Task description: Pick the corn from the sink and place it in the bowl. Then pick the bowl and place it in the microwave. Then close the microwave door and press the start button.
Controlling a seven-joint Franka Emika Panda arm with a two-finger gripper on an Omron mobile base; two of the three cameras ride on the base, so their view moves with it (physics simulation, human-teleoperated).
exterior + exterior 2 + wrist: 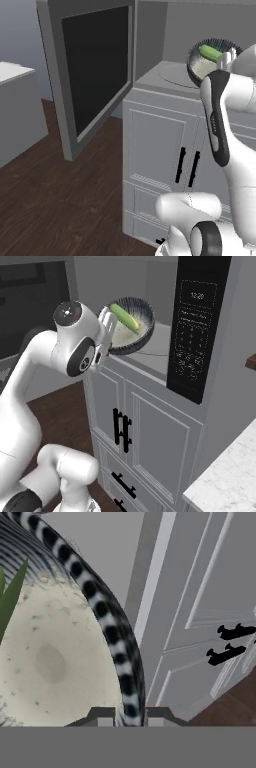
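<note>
My gripper (131, 719) is shut on the rim of the bowl (137, 326), one finger inside and one outside. The dark speckled bowl (202, 65) is tilted steeply on its side, its pale inside (50, 662) facing outward, held at the front of the microwave (160, 351) opening, just above its floor. The corn (124, 316) lies in the bowl, green husk with a yellow end; it also shows as a green cob (210, 51) and a green tip (10, 602). The microwave door (90, 70) stands wide open to the left. The sink is out of view.
The black control panel (197, 326) sits on the microwave's right side. Grey cabinets with black handles (122, 431) stand below the opening. A round turntable (172, 75) shows on the microwave floor. A marble counter corner (230, 476) lies at the lower right, over dark wood floor (60, 200).
</note>
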